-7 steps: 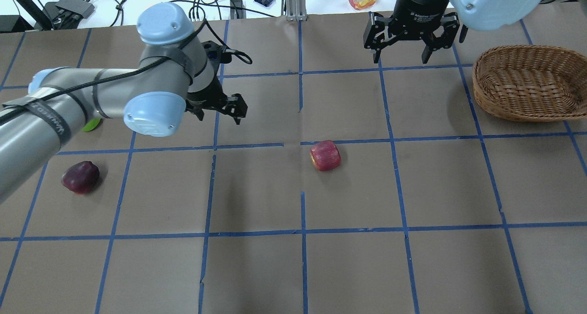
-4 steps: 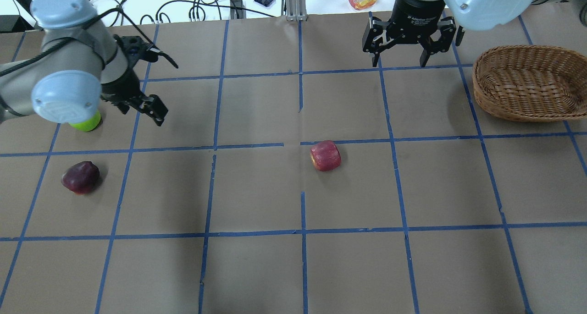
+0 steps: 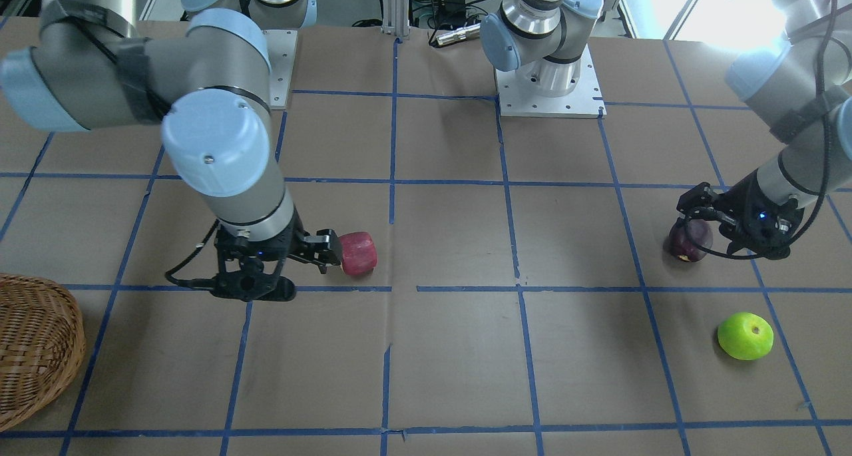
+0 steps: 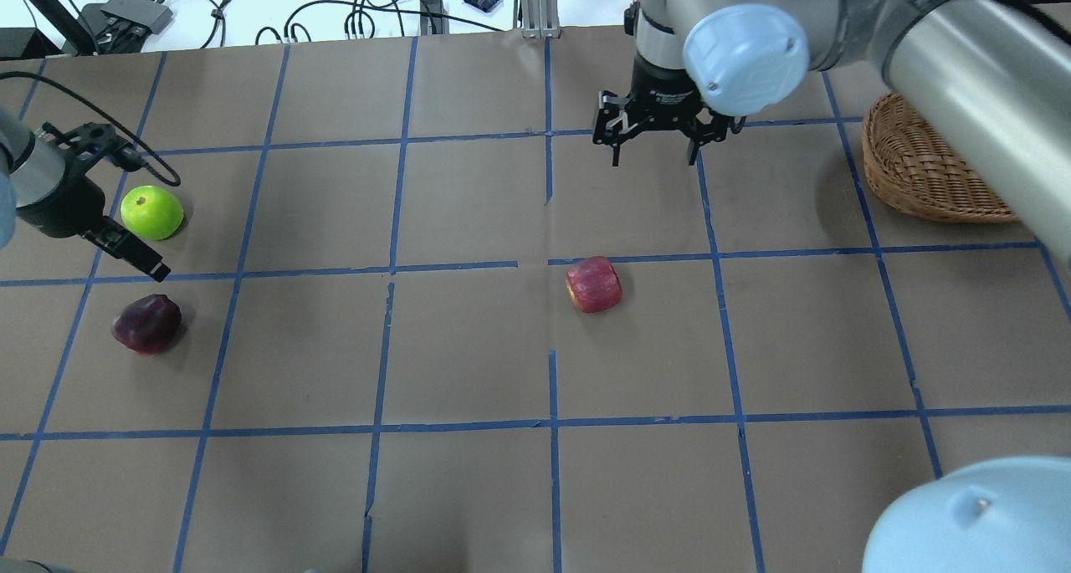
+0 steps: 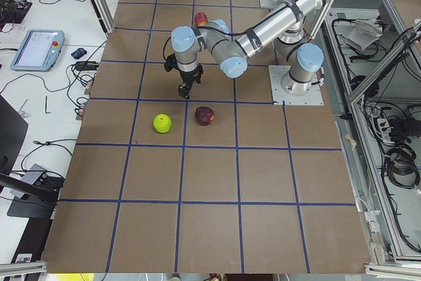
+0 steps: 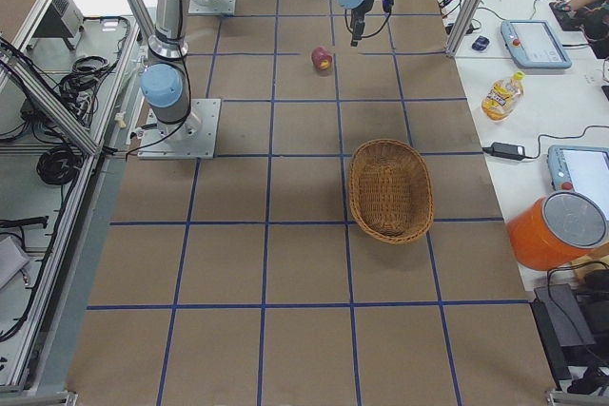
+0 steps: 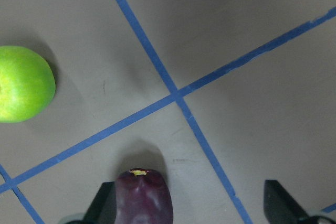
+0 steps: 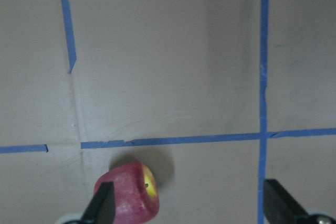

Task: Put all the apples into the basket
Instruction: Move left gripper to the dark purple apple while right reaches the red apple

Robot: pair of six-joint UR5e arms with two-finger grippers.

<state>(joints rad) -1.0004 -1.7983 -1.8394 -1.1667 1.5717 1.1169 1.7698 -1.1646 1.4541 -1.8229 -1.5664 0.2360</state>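
Note:
The red apple (image 4: pixel 594 284) with a yellowish patch lies near the table's middle. It also shows at the lower left of the right wrist view (image 8: pixel 128 192). My right gripper (image 4: pixel 654 156) is open and empty and hovers beyond the red apple. The dark purple apple (image 4: pixel 147 323) and the green apple (image 4: pixel 151 212) lie at the left. My left gripper (image 3: pixel 725 233) is open and empty above them, with the purple apple (image 7: pixel 144 198) by one finger. The wicker basket (image 4: pixel 920 171) stands empty at the right, partly hidden by my right arm.
Cables and boxes (image 4: pixel 368 12) lie past the table's far edge. A drink bottle (image 6: pixel 501 94) and an orange bucket (image 6: pixel 561 230) stand on the side bench. My right arm's elbow (image 4: pixel 971 523) fills the lower right corner. Blue tape lines grid the brown table.
My left arm has swung to the left, uncovering the green apple, and its gripper now hangs near the purple apple. My right gripper has moved left toward the red apple. Both stayed open.

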